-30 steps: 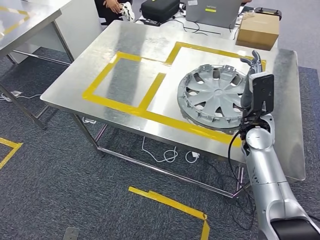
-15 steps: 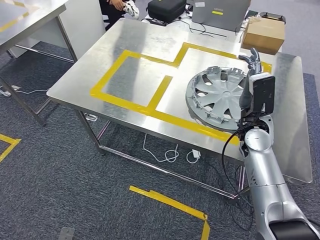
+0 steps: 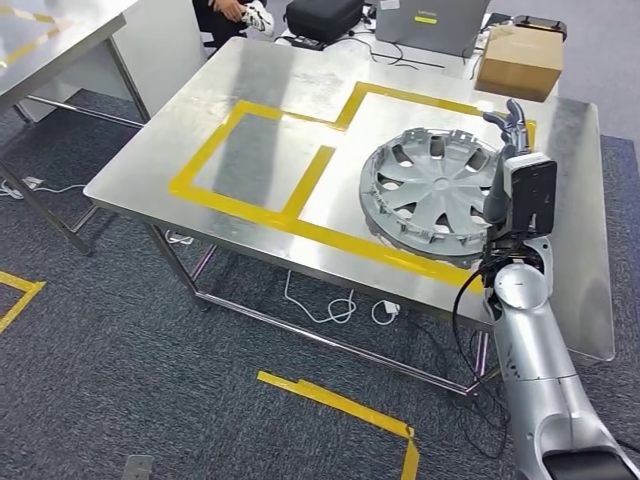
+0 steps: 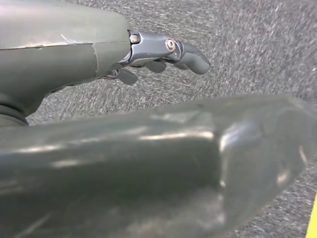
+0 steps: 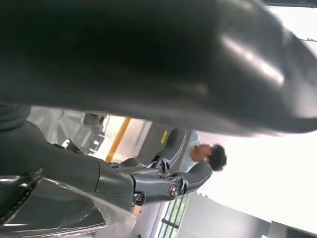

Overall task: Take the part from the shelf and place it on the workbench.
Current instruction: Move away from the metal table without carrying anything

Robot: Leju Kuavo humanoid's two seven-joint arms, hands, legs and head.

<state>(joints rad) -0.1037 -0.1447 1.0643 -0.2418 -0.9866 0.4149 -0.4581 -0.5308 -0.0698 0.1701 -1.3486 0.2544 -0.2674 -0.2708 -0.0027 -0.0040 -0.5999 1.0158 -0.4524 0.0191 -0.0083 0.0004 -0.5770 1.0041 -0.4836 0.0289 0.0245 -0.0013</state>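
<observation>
grey carpet underfoot, and a steel tabletop (image 3: 249,90) marked with yellow tape (image 3: 302,190) squares. the part, a silver hubcap (image 3: 423,190), lies flat inside the taped square at about 3 o'clock on the tabletop, its near rim over the tape line. the right hand (image 3: 509,125) stands at the hubcap's 3 o'clock edge, fingers raised; whether it grips the rim, cannot tell. the left hand (image 4: 164,52) hangs over carpet, fingers apart, holding nothing. a cardboard box (image 3: 521,60) sits at 1 o'clock, a black case (image 3: 324,15) at 12.
</observation>
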